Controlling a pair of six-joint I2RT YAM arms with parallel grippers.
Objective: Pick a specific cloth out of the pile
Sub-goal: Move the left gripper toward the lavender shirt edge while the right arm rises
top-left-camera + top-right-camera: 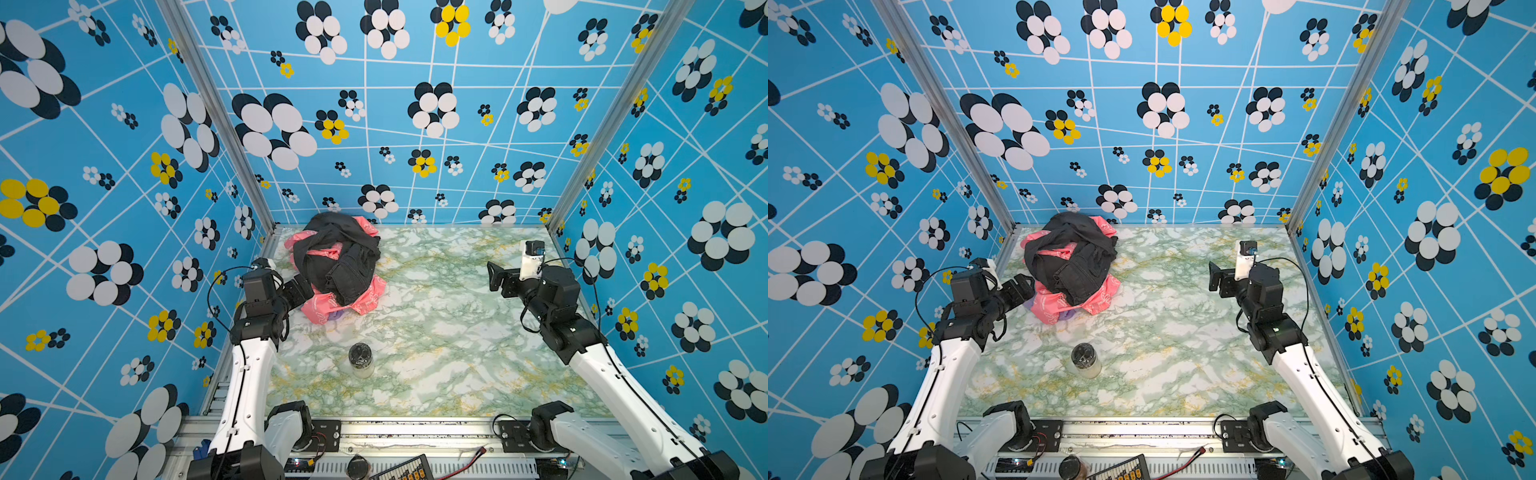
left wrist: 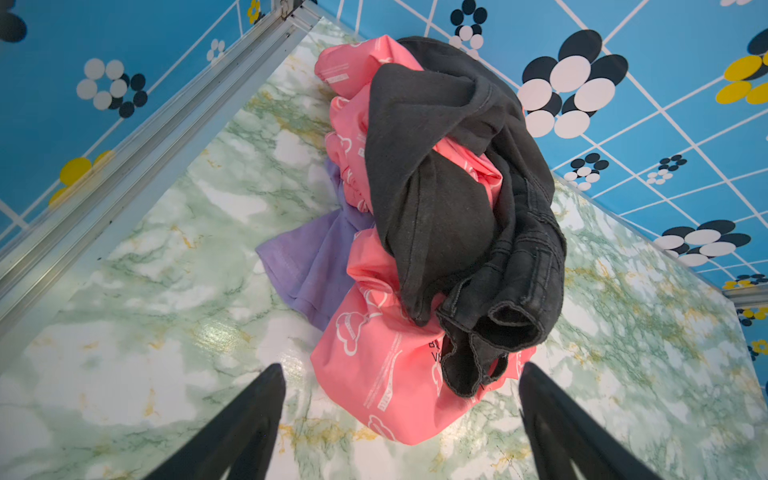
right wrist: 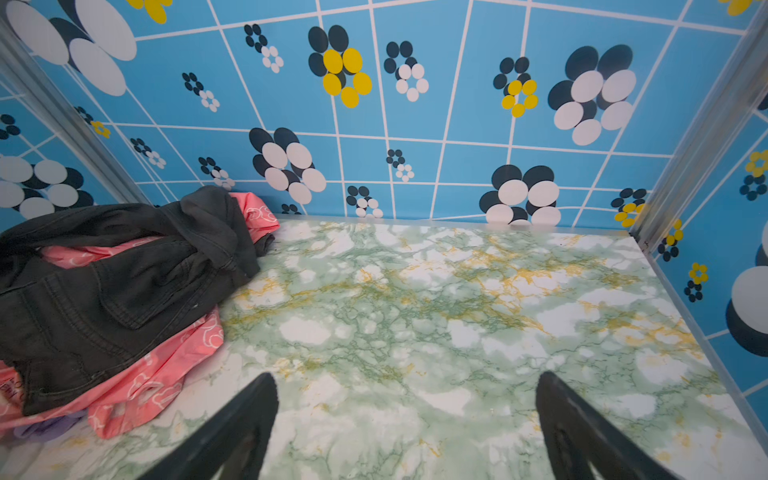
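The pile (image 1: 336, 266) (image 1: 1073, 262) lies at the back left of the marble table, black denim-like fabric tangled with coral-pink printed cloth. The lilac cloth (image 2: 316, 257) sticks out from under the pile's near left side, and only a small bit of it (image 1: 337, 316) (image 1: 1069, 313) (image 3: 45, 426) shows elsewhere. My left gripper (image 2: 401, 368) (image 1: 305, 291) (image 1: 1023, 286) is open at the pile's left edge, its fingers hanging well above the table and aimed down at the pile. My right gripper (image 3: 405, 376) (image 1: 494, 276) (image 1: 1214, 278) hovers open over bare table at the right.
A small jar (image 1: 360, 359) (image 1: 1086, 360) with a dark lid stands on the table in front of the pile. Blue flower-patterned walls and aluminium posts (image 2: 137, 153) close in the back and sides. A metal rail (image 1: 415, 432) with cables runs along the front edge.
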